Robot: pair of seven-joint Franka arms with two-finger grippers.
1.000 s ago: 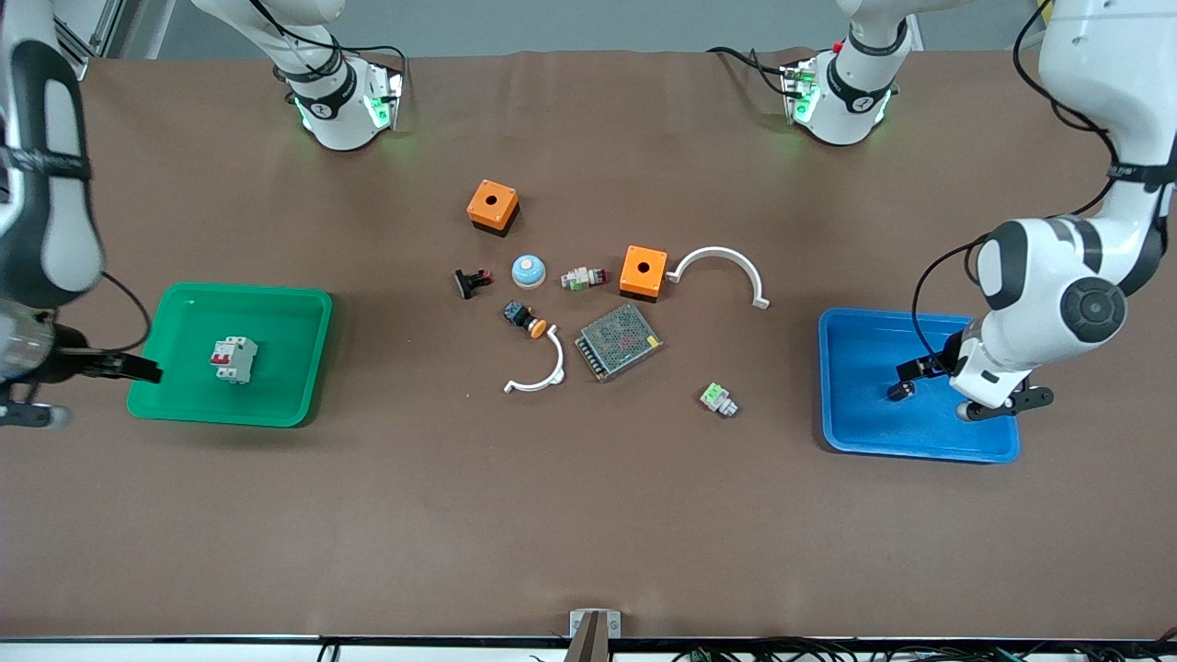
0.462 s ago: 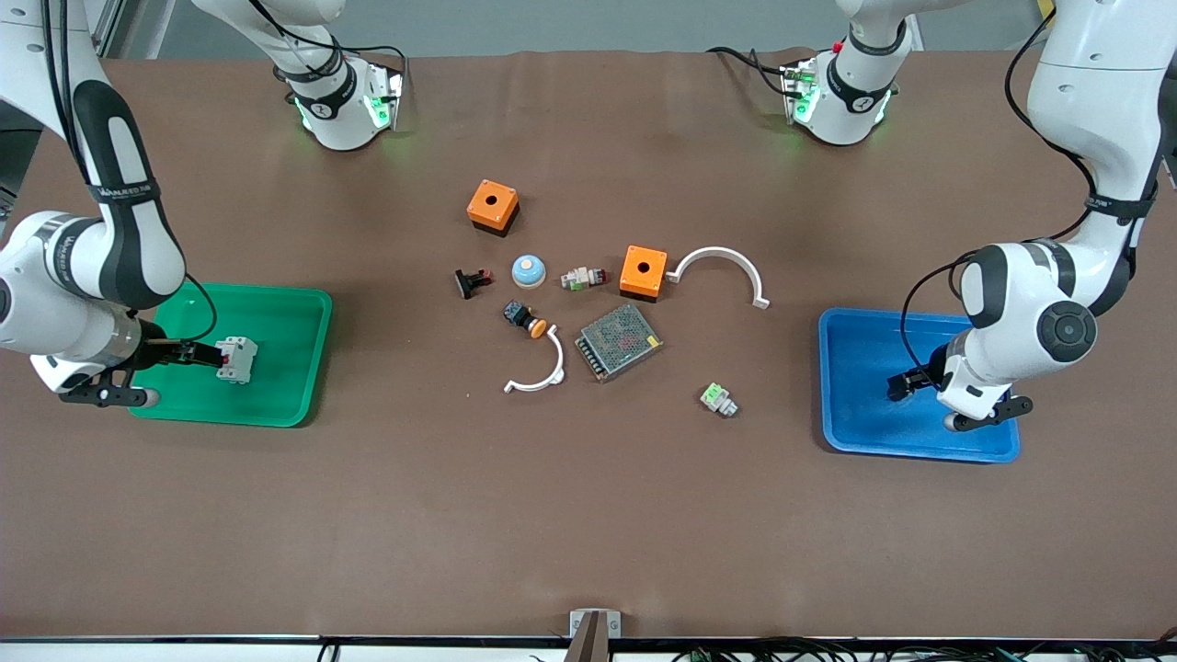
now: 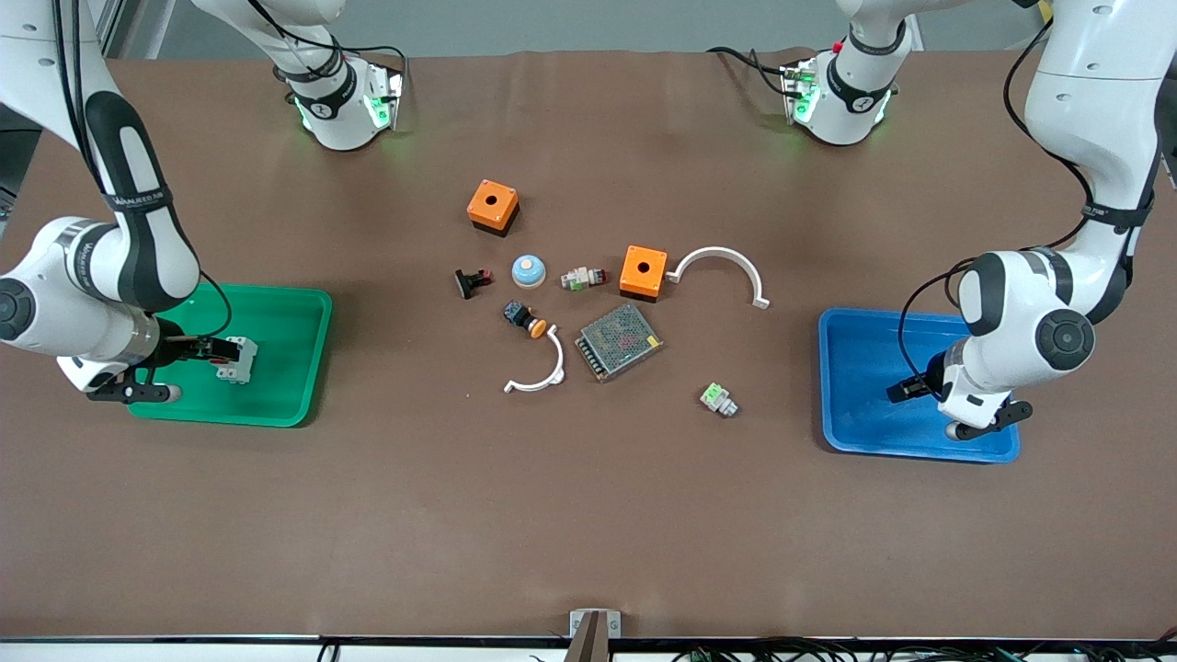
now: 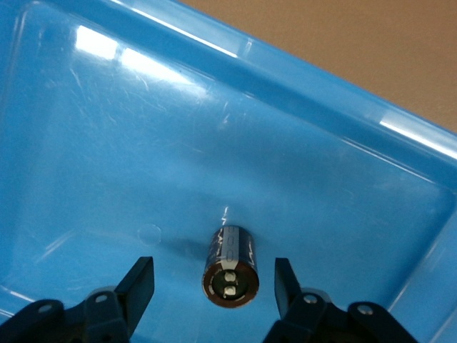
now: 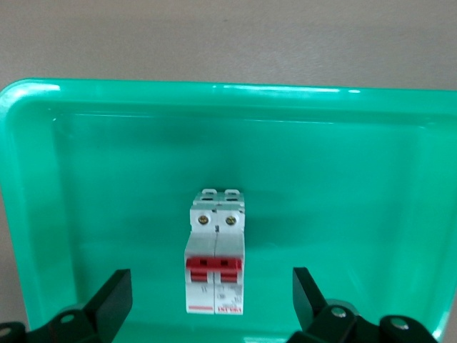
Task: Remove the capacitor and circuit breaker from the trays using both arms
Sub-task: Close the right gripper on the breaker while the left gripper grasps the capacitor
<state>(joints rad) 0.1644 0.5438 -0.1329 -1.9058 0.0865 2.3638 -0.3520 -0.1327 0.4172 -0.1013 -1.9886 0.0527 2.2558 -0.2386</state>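
We see the left gripper (image 3: pixel 897 390) low inside the blue tray (image 3: pixel 860 340), at the left arm's end of the table. In the left wrist view its fingers (image 4: pixel 141 284) stand apart w/ the capacitor (image 4: pixel 230 265) standing upright on the tray floor between them, a gap showing on each side, so nothing is pinched.

At the right arm's end, the right gripper (image 3: pixel 210 350) sits low in the green tray (image 3: pixel 276 405), jaws spread wide. The breaker (image 3: pixel 238 358) rests on the tray floor roughly mid-tray; in the right wrist view (image 5: pixel 216 261) it lies between the fingertips (image 5: pixel 114 294), clear of both, red levers facing up.

Mid-table, btw the trays, we see two orange boxes (image 3: pixel 493 206) (image 3: pixel 643 271), a metal mesh unit (image 3: pixel 619 341), two white curved pieces (image 3: pixel 722 268) (image 3: pixel 538 370) and a small white-and-green connector (image 3: pixel 718 399).
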